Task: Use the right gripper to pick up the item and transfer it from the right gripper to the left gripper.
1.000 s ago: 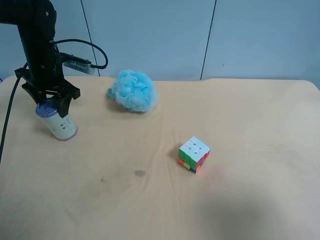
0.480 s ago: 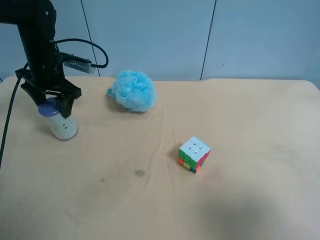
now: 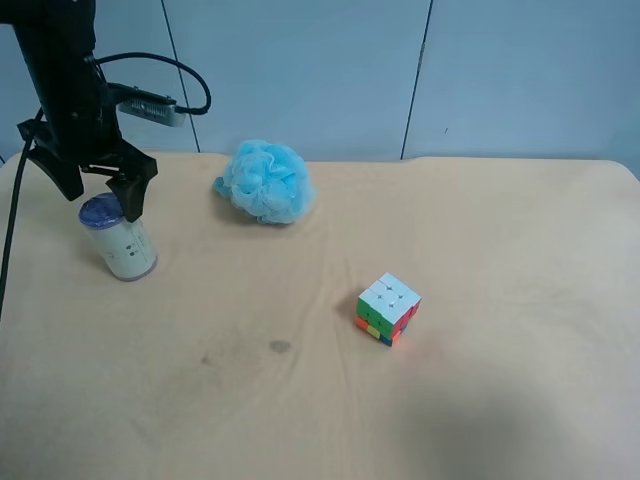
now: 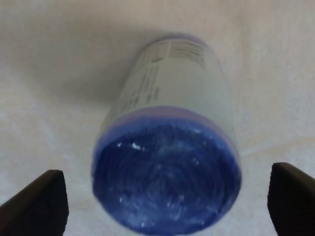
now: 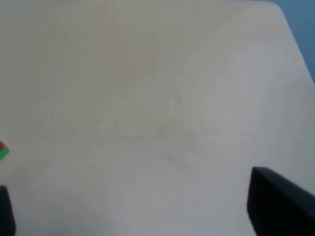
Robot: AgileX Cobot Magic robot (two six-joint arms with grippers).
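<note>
A: What does the high camera show?

B: A small off-white cylindrical can with a purple-blue lid point(image 3: 117, 236) stands on the beige tabletop point(image 3: 320, 400), leaning a little. The black left gripper with the grey camera module point(image 3: 96, 192) hangs just above it, fingers spread to either side of the lid, not touching. A fluffy light-blue puff point(image 3: 265, 181) lies nearby; a multicoloured cube point(image 3: 388, 308) sits well apart.

A: And the left wrist camera?

B: The can's lid point(image 4: 167, 177) fills the middle, with both black fingertips point(image 4: 34, 204) wide apart, clear of it.

A: The right wrist?

B: Blurry, mostly bare table. The right gripper point(image 5: 142, 216) seems spread open, holding nothing; a cube corner point(image 5: 3, 150) peeks in.
</note>
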